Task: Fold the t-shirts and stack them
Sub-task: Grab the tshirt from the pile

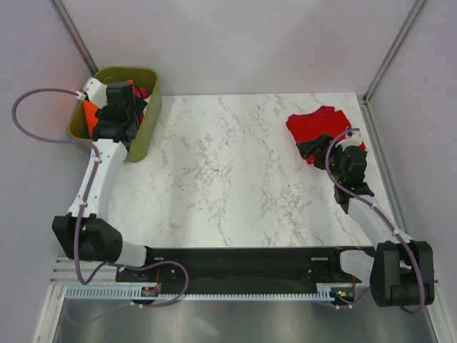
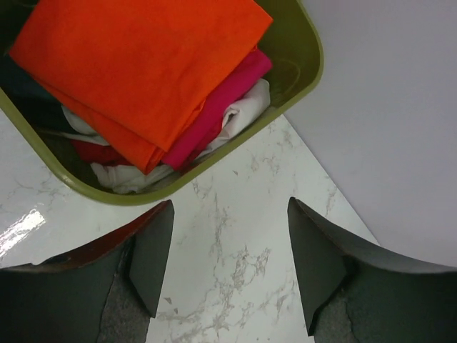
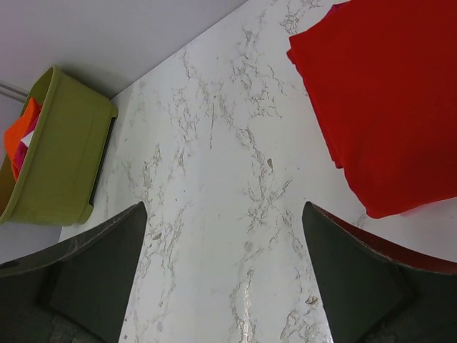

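1. Left gripper (image 2: 230,251): the jaws stand apart with nothing between them. In the wrist view they frame bare table (image 2: 235,286), and the bin (image 2: 308,68) lies just beyond the fingertips.
2. Bin: olive green, at the far-left corner of the table. A folded orange shirt (image 2: 143,64) lies on top, with a pink shirt (image 2: 225,103) under it. White cloth (image 2: 243,114) and a strip of red cloth (image 2: 93,151) lie lower down.
3. Right gripper (image 3: 225,264): the jaws are apart and empty, above bare table. The red shirt (image 3: 393,100) lies near it on the far-right side.
4. Red shirt: folded flat on the table at the far right, well apart from the bin and in no container.
5. View differences:
   - Only the left wrist view shows the layers in the bin.
   - In the top view the left arm covers most of the bin, and only orange and pink edges show.
   - The right wrist view shows the bin's outer wall, with orange above the rim.
6. Arm pose:
   - The left arm reaches from the near-left base toward the far side, with its wrist over the bin.
   - The right arm reaches from the near-right base, with its wrist turned left at the red shirt's near edge.
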`<action>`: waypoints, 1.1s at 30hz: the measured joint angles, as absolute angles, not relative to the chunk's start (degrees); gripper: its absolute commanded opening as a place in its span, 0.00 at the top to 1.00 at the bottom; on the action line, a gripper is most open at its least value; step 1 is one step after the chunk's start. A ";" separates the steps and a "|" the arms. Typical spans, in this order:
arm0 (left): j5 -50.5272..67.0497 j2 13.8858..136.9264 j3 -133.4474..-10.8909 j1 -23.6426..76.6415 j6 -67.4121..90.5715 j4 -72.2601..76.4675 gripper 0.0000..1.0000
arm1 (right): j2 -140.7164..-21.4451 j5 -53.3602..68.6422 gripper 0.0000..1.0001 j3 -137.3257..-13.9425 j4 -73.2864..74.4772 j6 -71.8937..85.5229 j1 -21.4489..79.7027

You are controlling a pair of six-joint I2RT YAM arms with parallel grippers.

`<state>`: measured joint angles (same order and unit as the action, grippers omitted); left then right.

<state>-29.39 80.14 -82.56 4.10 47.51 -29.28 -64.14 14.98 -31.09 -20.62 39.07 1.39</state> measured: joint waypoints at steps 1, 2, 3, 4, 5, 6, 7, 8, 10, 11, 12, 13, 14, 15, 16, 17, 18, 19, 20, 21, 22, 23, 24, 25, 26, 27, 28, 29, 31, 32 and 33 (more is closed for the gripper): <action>-29.87 81.36 -83.88 3.77 47.48 -29.56 0.30 | -64.12 14.90 0.02 -31.07 -20.62 39.07 1.39; -30.11 82.85 -85.25 3.55 47.44 -29.76 0.31 | -64.05 14.85 0.02 -31.03 -20.62 39.07 1.39; -30.35 84.14 -86.52 3.46 47.33 -30.09 0.31 | -64.01 14.70 0.02 -30.96 -20.60 39.07 1.39; -30.61 85.89 -87.90 3.44 47.20 -30.04 0.31 | -63.94 14.66 0.02 -30.85 -20.62 39.07 1.39; -30.94 87.42 -88.82 3.44 47.07 -30.04 0.31 | -63.92 14.59 0.02 -30.76 -20.62 39.07 1.39; -31.16 88.79 -89.27 3.44 47.07 -30.17 0.31 | -63.90 14.52 0.02 -30.72 -20.62 39.07 1.39; -31.44 90.06 -89.52 3.38 47.07 -30.37 0.30 | -63.90 14.50 0.02 -30.65 -20.64 39.09 1.39; -31.57 91.48 -89.54 3.27 47.09 -30.63 0.29 | -63.90 14.50 0.02 -30.57 -20.67 39.11 1.39; -31.66 93.91 -89.52 2.87 47.53 -31.48 0.26 | -63.90 14.50 0.02 -30.39 -20.75 39.16 1.39; -31.64 95.24 -89.49 2.55 48.03 -31.75 0.26 | -63.90 14.50 0.02 -30.35 -20.75 39.18 1.39; -31.59 96.40 -89.45 2.07 48.60 -31.92 0.25 | -63.90 14.52 0.02 -30.35 -20.78 39.20 1.39; -31.57 97.36 -89.45 1.65 49.04 -32.12 0.26 | -63.90 14.52 0.02 -30.35 -20.88 39.22 1.39; -31.48 98.35 -89.45 0.91 49.52 -32.32 0.26 | -63.90 14.52 0.02 -30.35 -20.99 39.24 1.39; -31.38 99.22 -89.45 0.25 49.95 -32.56 0.26 | -63.90 14.52 0.02 -30.35 -21.02 39.24 1.39; -31.31 100.27 -89.45 -0.69 50.41 -32.77 0.26 | -63.90 14.52 0.02 -30.35 -21.02 39.24 1.39; -31.16 101.10 -89.52 -1.56 50.76 -32.82 0.26 | -63.90 14.52 0.02 -30.35 -21.02 39.24 1.39; -30.85 102.30 -89.67 -2.33 51.22 -32.93 0.28 | -63.90 14.52 0.02 -30.35 -21.02 39.22 1.39; -30.70 102.76 -89.76 -3.27 51.46 -32.93 0.30 | -63.90 14.52 0.02 -30.35 -21.02 39.22 1.39; -30.06 103.61 -90.08 -4.21 51.81 -33.04 0.31 | -63.90 14.52 0.02 -30.35 -21.02 39.20 1.39; -29.52 104.44 -90.48 -4.99 52.16 -32.95 0.34 | -63.90 14.50 0.02 -30.35 -21.02 39.20 1.39; -28.97 105.01 -90.74 -5.69 52.51 -32.88 0.39 | -63.90 14.48 0.02 -30.35 -21.02 39.16 1.39; -28.34 105.43 -91.07 -6.31 52.84 -32.91 0.43 | -63.90 14.46 0.02 -30.35 -21.02 39.13 1.39; -27.90 105.65 -91.37 -6.76 53.04 -32.77 0.48 | -63.90 14.41 0.02 -30.35 -20.99 39.05 1.39; -27.55 105.73 -91.70 -7.03 53.06 -32.67 0.49 | -63.92 14.26 0.02 -30.35 -20.99 38.89 1.39; -27.22 105.82 -92.16 -7.25 53.06 -32.58 0.51 | -63.92 14.13 0.02 -30.35 -20.97 38.68 1.39; -26.76 106.06 -92.97 -7.44 52.99 -32.49 0.64 | -63.99 14.02 0.02 -30.35 -20.93 38.46 1.39; -26.48 106.28 -93.56 -7.53 52.99 -32.29 0.71 | -64.05 13.82 0.02 -30.35 -20.88 37.98 1.39; -25.85 106.61 -94.41 -7.70 52.45 -32.18 0.76 | -64.14 13.45 0.02 -30.37 -20.69 37.32 1.39; -24.60 107.22 -95.94 -7.99 51.42 -31.59 0.83 | -64.23 12.21 0.02 -30.72 -18.83 35.75 1.39; -23.90 107.33 -96.38 -8.08 51.00 -31.11 0.87 | -64.23 10.94 0.02 -31.29 -16.91 34.57 1.39; -23.46 107.35 -96.60 -8.19 50.70 -31.03 0.87 | -64.20 10.09 0.02 -31.68 -15.94 33.93 1.39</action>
